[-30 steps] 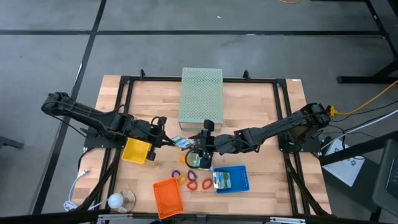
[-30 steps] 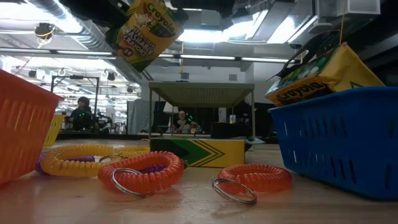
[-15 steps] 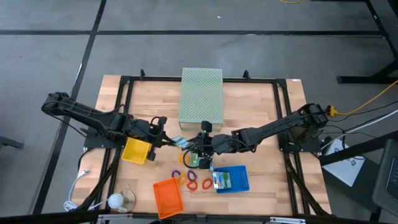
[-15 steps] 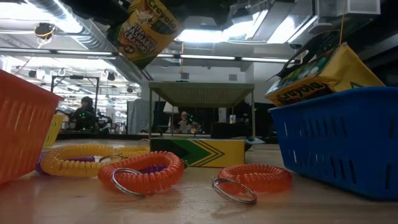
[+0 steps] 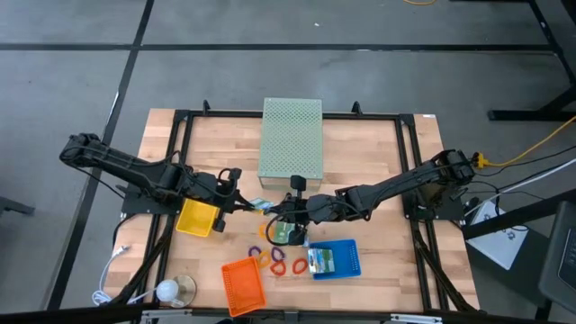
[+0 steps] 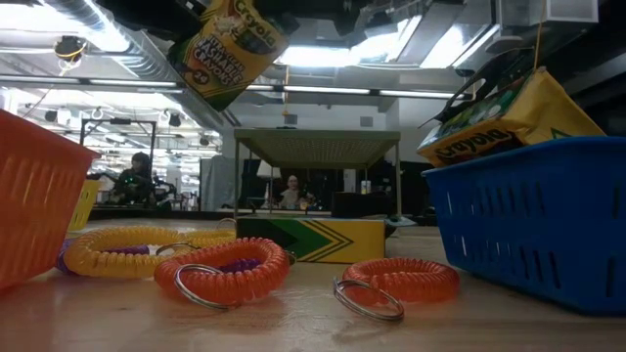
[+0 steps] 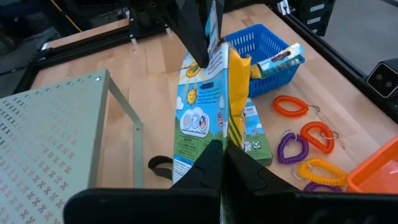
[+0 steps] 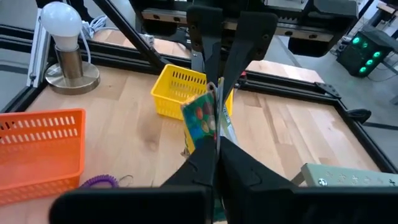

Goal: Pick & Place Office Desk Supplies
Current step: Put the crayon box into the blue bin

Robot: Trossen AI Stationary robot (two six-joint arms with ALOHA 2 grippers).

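A green-blue-white crayon packet [image 7: 202, 106] hangs above the table's middle between my two grippers, also seen high in the low view as the same packet [image 6: 225, 49]. My left gripper [image 5: 247, 205] is shut on one end, my right gripper [image 5: 281, 210] on the opposite end. A second packet [image 7: 252, 134] lies flat on the wood below. A third packet [image 5: 321, 261] leans in the blue tray [image 5: 346, 261]. Orange, purple and yellow rings [image 7: 305, 143] lie on the table near the front. My left gripper pinches the packet's near end [image 7: 211, 146] between its two fingers, coming level from the table's left. The packet stands on edge, lifted clear of the table. My right gripper pinches the packet's other end [image 8: 211, 134] between its two fingers, coming level from the table's right, opposite the left gripper's fingers [image 8: 214, 56].
A yellow tray [image 5: 196, 219] sits left of the grippers and an orange tray [image 5: 243, 285] near the front edge. A pale green perforated box [image 5: 291, 138] stands at the far middle. A light bulb on a stand [image 5: 168, 290] is at the front left.
My right gripper has gone a little toward the table's left, up to the hanging packet, and has taken hold of its free end. The packet has stayed lifted in my left gripper, tipping only slightly.
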